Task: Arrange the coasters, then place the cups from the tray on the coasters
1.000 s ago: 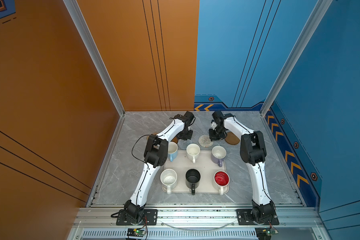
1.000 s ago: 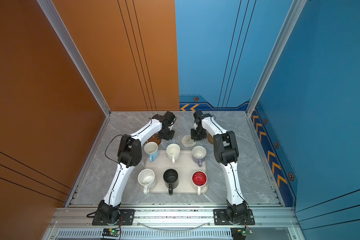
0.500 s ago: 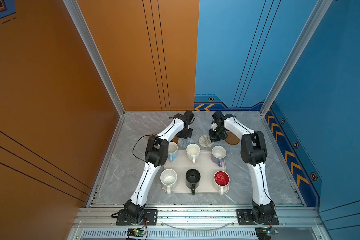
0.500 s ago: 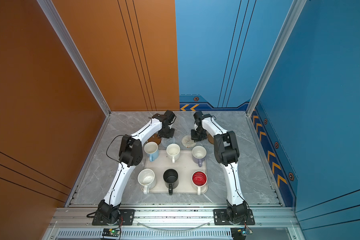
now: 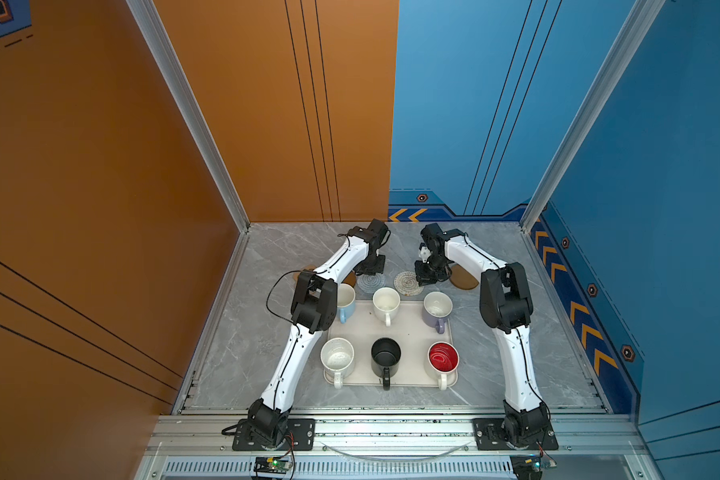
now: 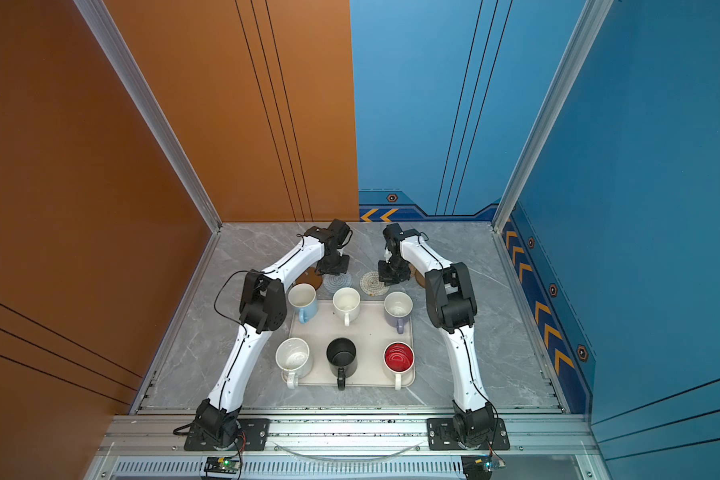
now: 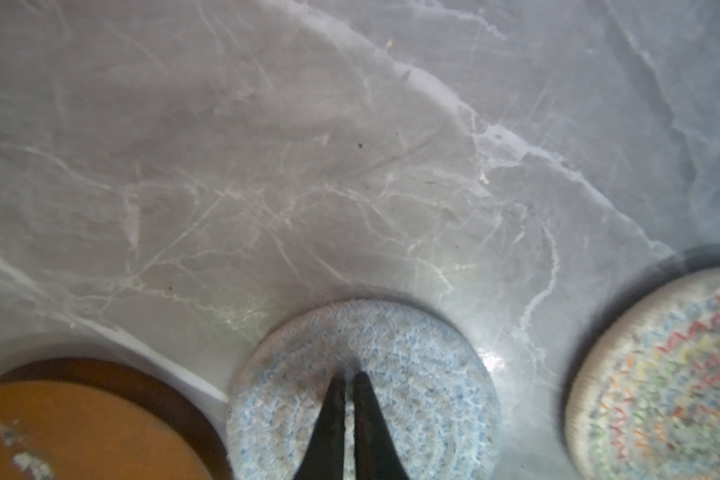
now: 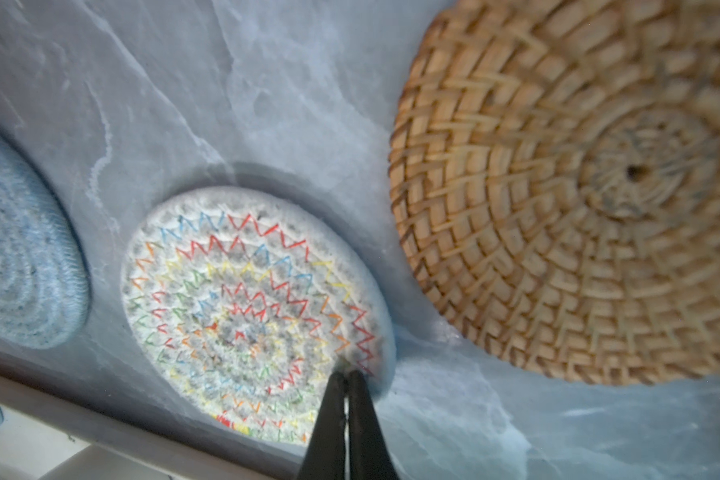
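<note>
Six cups stand on the cream tray (image 5: 408,332): light blue (image 5: 346,300), cream (image 5: 386,301), lavender (image 5: 437,307), speckled white (image 5: 337,355), black (image 5: 385,353) and red-inside (image 5: 443,358). Behind the tray lie the coasters. My left gripper (image 7: 349,376) is shut, its tips resting on the grey-blue woven coaster (image 7: 412,395) (image 5: 371,283). My right gripper (image 8: 347,374) is shut too, tips touching the rim of the white woven coaster (image 8: 242,307) (image 5: 406,283). The golden rattan coaster (image 8: 578,187) lies beside it, hidden under the right arm in both top views.
One brown wooden disc (image 7: 80,432) (image 5: 349,277) lies left of the grey-blue coaster. Another brown disc (image 5: 464,279) lies at the right. Orange and blue walls close in the marble table (image 5: 267,332) on three sides. Both arm elbows (image 5: 312,299) hang beside the tray.
</note>
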Tool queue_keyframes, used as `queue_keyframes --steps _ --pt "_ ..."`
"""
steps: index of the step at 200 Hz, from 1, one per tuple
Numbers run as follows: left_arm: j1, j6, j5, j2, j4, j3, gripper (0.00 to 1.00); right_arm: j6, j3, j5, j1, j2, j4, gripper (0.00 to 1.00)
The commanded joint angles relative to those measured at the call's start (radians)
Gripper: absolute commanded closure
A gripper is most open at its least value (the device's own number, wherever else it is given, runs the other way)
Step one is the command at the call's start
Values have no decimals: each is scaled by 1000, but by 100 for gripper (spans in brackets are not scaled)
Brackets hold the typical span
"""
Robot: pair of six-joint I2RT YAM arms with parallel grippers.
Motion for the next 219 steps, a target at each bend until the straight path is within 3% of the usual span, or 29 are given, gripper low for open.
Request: queue_keyframes --steps 1,155,219 --pt "8 -18 -3 47 -16 12 90 15 -22 -20 7 -40 2 100" --pt "-11 -15 -53 -69 -15 34 80 20 38 1 -32 -112 24 100" --pt "-17 -16 -46 -124 -15 66 78 23 130 22 -92 -60 24 100"
